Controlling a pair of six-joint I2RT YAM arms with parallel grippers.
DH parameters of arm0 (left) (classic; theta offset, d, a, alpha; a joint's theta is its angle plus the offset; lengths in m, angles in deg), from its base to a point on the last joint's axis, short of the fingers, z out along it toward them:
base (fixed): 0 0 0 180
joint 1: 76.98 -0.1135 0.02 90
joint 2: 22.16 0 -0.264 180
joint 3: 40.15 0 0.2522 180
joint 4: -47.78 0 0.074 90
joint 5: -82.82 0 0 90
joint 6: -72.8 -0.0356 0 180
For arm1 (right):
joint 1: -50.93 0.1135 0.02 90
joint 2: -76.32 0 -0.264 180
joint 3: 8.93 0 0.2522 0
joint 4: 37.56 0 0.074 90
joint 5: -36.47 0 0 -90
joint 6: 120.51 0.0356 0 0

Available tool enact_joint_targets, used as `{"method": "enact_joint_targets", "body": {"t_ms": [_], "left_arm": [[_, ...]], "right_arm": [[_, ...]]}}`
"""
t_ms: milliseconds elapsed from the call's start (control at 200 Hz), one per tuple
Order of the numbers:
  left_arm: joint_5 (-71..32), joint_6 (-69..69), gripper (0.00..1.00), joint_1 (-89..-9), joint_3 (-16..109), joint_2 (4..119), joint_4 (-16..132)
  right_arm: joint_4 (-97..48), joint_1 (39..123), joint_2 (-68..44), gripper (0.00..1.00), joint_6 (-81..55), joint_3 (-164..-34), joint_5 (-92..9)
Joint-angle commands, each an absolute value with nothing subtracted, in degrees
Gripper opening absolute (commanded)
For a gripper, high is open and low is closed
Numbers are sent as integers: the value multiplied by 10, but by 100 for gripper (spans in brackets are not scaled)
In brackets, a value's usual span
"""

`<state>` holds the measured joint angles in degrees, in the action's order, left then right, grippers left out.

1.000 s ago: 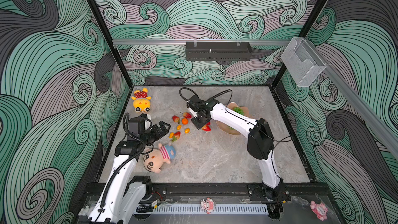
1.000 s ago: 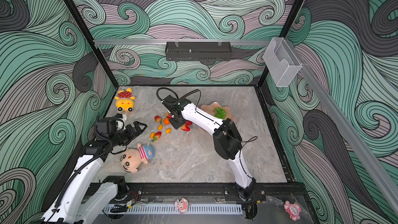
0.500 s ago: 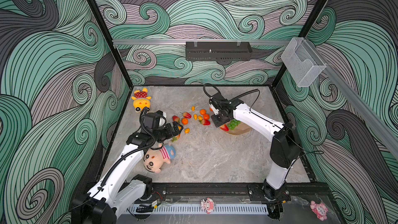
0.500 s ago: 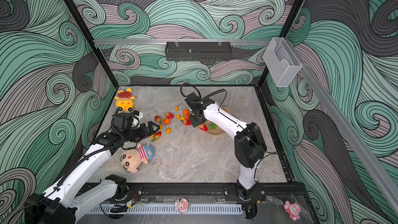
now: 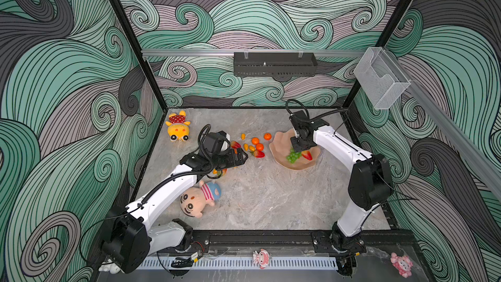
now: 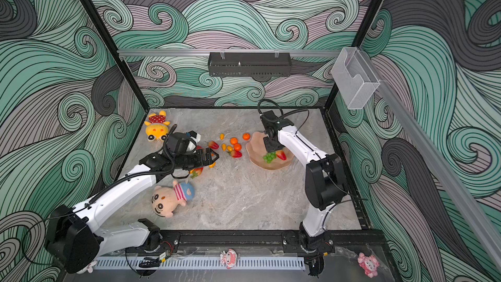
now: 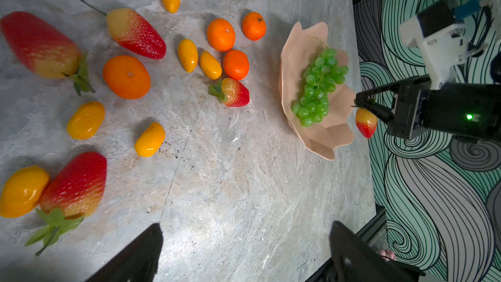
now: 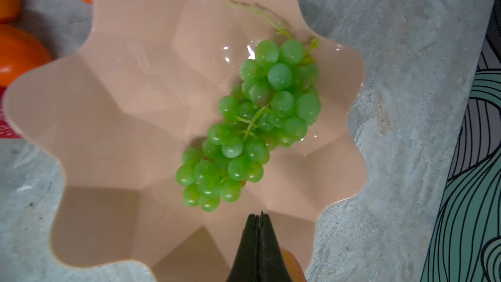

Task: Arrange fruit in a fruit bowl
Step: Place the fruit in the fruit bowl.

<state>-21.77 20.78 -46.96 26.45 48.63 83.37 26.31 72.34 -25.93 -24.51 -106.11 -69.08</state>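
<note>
The peach-pink fruit bowl [image 5: 279, 142] [image 8: 108, 104] stands at the right of the table with a green grape bunch [image 5: 293, 156] [image 8: 249, 128] in it. My right gripper [image 5: 300, 150] [image 8: 259, 218] hangs over the bowl, shut on the green top of a red strawberry [image 7: 366, 123] [image 5: 307, 155] that dangles just above the dish. Loose fruit lies left of the bowl: tangerines [image 5: 255, 140], kumquats [image 7: 188, 55] and strawberries [image 5: 259, 154]. My left gripper [image 5: 240, 157] [image 7: 244, 240] hovers open beside that cluster, with nothing between its fingers.
A yellow plush doll [image 5: 178, 128] lies at the back left. A boy doll [image 5: 199, 199] lies near my left arm. More fruit [image 5: 219, 172] sits under my left wrist. On the walls hang a clear box [image 5: 381, 77] and a black tray [image 5: 274, 64].
My right gripper has carried the strawberry from the loose fruit rightward to over the bowl. My left arm has reached forward and right to the fruit cluster.
</note>
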Motion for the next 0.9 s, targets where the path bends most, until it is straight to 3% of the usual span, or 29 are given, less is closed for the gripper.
{"method": "enact_joint_targets", "body": {"t_ms": [0,370,580,896], "left_arm": [[-196,199,99,-440,297,513,817],[-124,189,99,-317,324,580,775],[-111,187,99,-292,328,590,770],[-97,191,98,-291,306,583,773]], "right_arm": [[256,706,-292,0,-252,-1080,-714],[224,659,-344,0,-225,-1089,-699],[211,654,-373,0,-233,-1099,-684],[211,653,-375,23,-229,-1098,-667]]}}
